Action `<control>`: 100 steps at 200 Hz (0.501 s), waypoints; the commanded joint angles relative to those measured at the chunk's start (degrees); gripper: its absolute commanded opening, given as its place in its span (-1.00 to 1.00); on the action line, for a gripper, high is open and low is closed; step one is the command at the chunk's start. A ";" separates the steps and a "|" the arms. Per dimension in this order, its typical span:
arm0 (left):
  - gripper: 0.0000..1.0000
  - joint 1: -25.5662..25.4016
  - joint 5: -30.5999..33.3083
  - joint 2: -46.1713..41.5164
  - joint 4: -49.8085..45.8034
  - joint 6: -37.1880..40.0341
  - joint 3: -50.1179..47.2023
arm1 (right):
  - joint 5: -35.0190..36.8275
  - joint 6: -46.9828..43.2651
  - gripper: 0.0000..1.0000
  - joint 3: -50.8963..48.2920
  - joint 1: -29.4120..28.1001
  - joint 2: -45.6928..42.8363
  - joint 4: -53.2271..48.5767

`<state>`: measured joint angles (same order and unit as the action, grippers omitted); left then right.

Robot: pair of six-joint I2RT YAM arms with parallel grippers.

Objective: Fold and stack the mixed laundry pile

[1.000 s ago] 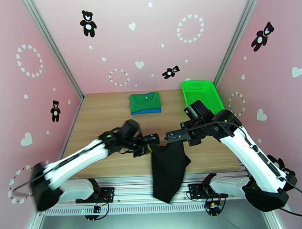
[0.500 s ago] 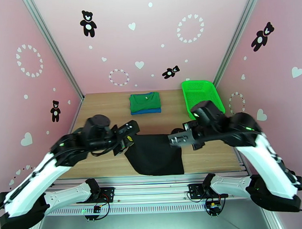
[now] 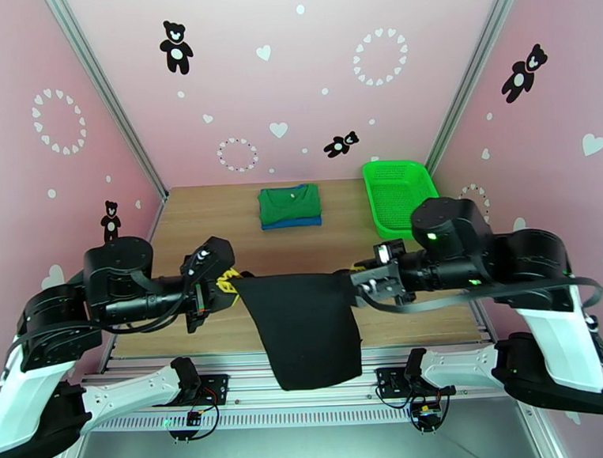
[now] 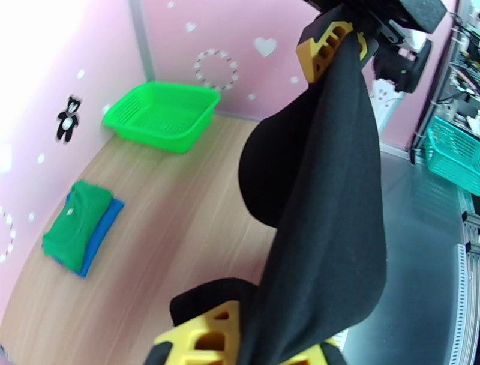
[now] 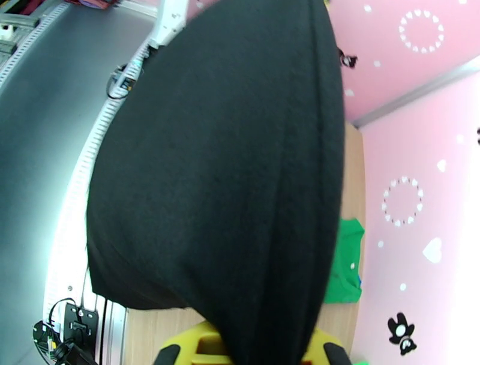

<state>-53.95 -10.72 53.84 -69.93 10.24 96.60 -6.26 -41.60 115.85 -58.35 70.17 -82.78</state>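
The black garment hangs in the air, stretched flat between both grippers above the table's near edge, its lower end drooping past that edge. My left gripper is shut on its left top corner, my right gripper on its right top corner. In the left wrist view the black cloth runs from my yellow fingers up to the other gripper. The black cloth covers most of the right wrist view. A folded green garment lies on a folded blue one at the table's far middle.
A bright green mesh basket stands at the far right corner of the wooden table. Pink walls close in the left, back and right. A teal basket sits off the table beyond the front rail.
Both arms have swung apart and risen. The black garment, bunched and hanging narrow a second ago, is now pulled out wide between the two grippers.
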 commanded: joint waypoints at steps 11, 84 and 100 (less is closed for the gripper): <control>-1.00 1.29 20.80 -4.06 -11.86 -3.12 -0.48 | 16.11 2.16 -1.00 -2.54 3.05 3.06 -17.06; -1.00 20.27 28.52 11.21 4.10 4.11 -11.33 | 23.48 1.06 -1.00 -18.27 21.62 17.13 17.68; -1.00 25.69 25.87 17.12 8.92 5.82 -13.23 | 22.84 1.51 -1.00 -20.95 23.74 19.97 25.82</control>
<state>-36.36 9.76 67.37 -65.30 13.15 85.19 5.50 -40.91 98.89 -39.94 87.83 -65.12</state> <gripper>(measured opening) 0.089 0.063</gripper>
